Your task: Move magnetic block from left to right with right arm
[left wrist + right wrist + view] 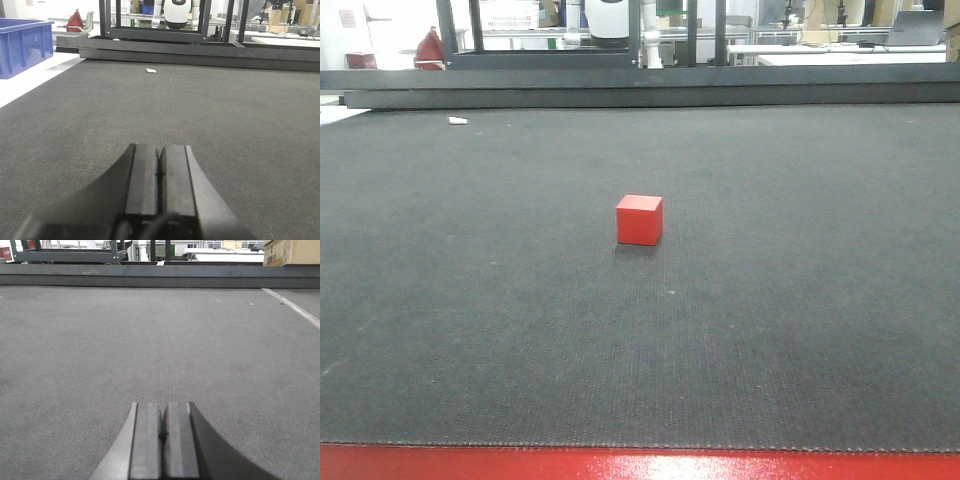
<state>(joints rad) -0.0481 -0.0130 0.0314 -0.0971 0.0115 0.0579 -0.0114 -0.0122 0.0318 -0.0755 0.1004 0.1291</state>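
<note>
The red block (639, 220) sits alone on the dark mat (800, 330), roughly at its middle in the front view, nothing touching it; the right gripper (162, 412) is held level well above bare mat, fingers pressed together and holding nothing; the left gripper (159, 155) is likewise closed and empty; a small white scrap (151, 70) lies far off.

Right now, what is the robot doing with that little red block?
Nothing is touching it yet. The red block sits alone on the dark mat. The left gripper and the right gripper are both shut and empty, and neither wrist camera shows the block. The pick-up by the right gripper has not begun.
</note>
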